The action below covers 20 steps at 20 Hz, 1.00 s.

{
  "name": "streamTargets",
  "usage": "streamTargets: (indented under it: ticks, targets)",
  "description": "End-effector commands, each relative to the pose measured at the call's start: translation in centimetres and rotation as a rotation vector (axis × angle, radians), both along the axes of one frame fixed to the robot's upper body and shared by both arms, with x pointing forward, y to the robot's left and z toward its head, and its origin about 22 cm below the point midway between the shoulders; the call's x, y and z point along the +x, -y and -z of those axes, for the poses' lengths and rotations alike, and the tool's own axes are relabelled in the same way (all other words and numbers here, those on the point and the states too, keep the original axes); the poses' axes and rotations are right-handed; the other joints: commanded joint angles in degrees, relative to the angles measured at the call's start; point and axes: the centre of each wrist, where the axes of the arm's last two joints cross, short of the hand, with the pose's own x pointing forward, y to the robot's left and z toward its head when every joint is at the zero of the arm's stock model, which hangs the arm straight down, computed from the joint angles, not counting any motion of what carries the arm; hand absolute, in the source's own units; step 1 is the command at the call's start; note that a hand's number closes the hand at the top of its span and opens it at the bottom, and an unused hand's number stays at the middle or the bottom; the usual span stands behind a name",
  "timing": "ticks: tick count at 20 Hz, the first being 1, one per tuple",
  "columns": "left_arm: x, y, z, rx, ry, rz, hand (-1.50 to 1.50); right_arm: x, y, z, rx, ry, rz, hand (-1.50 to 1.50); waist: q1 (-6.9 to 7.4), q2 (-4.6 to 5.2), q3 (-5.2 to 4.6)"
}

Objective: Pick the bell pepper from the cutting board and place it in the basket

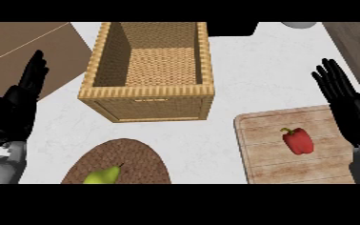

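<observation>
Nearest the robot, at the counter's front edge, a green pear (102, 175) lay on a dark woven mat (134, 157), off to the left and no part of the job. To the right of it sat the wooden board (264, 138), and on that board the red pepper (298, 140) lay on its side, stem pointing up and left, untouched by anything. The right hand (339, 93) stood just beyond the board's far right corner, fingers straight and spread wide, holding nothing, well short of the pepper. The left hand (26, 93) rested at the left edge of the view, fingers up and straight, likewise empty. Farther back, between the 2 hands, stood the wicker basket (144, 92), deep-walled and with nothing showing inside it. By my reckoning the pick had not begun; this was the approach step at most. The next move seemed to call for the right hand to come toward the robot and inward over the board, settle above the pepper, and close round its body, before lifting it left and away, high enough to pass the basket's near rim.
</observation>
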Motion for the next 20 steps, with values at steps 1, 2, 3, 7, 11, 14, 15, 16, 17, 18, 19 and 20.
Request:
streamTargets:
  ticks: [1, 2, 3, 7, 11, 14, 15, 16, 17, 18, 19, 20]
  targets:
    - [-1.2, 0.9, 2.6, -0.051, -0.086, 0.009, 0.0, 0.1, -0.8, -0.6, 0.066, 0.027, -0.134, 1.5, 1.26, 0.37, -0.17]
    - [-2.0, 1.4, 4.7, -0.125, -0.177, 0.01, 0.0, 1.4, -2.2, -2.0, 0.122, 0.086, -0.278, 1.5, 2.11, 0.52, -0.18]
    - [-2.1, 1.5, 6.0, -0.163, -0.246, 0.011, 0.0, 2.1, -3.8, -3.0, 0.161, 0.132, -0.392, 1.5, 2.49, 0.84, -0.21]
    - [-4.5, 2.9, 10.1, -0.281, -0.499, 0.027, 0.0, 2.5, -9.6, -8.5, 0.093, 0.347, -0.939, 1.5, 5.79, 0.48, -0.39]
    - [-7.8, 0.8, 12.7, -0.336, -0.578, -0.016, 0.0, -2.4, -10.6, -4.8, 0.141, 0.307, -1.104, -1.5, 0.83, -0.16, -0.16]
    - [-8.2, 1.1, 13.9, -0.353, -0.574, -0.057, 0.0, -5.7, -10.5, -5.8, 0.008, 0.364, -0.985, -1.5, -0.7, -0.15, -0.22]
    - [-8.1, 1.2, 13.7, -0.348, -0.572, -0.044, 0.0, -5.5, -9.4, -7.1, -0.093, 0.372, -0.984, -1.5, -0.73, -0.17, -0.21]
    - [-8.4, 1.0, 13.6, -0.351, -0.59, -0.04, 0.0, -5.6, -8.7, -8.5, -0.166, 0.385, -0.936, -1.5, -1.0, -0.28, -0.25]
    - [-8.8, 0.4, 14.0, -0.363, -0.581, -0.068, 0.0, -4.7, -7.8, -10.1, -0.288, 0.425, -0.85, -1.5, -1.05, -0.34, -0.33]
    - [-8.1, 0.2, 12.9, -0.343, -0.576, -0.053, 0.0, -4.1, -6.5, -11.2, -0.388, 0.461, -0.772, -1.5, -1.15, -0.35, -0.2]
    - [-8.5, -0.2, 13.4, -0.357, -0.585, -0.066, 0.0, -3.7, -5.2, -13.1, -0.479, 0.506, -0.7, -1.5, -1.5, -0.3, -0.27]
    - [-9.2, -0.7, 13.7, -0.348, -0.579, -0.088, 0.0, -4.0, -4.3, -14.4, -0.572, 0.505, -0.662, -1.5, -1.86, -0.5, -0.31]
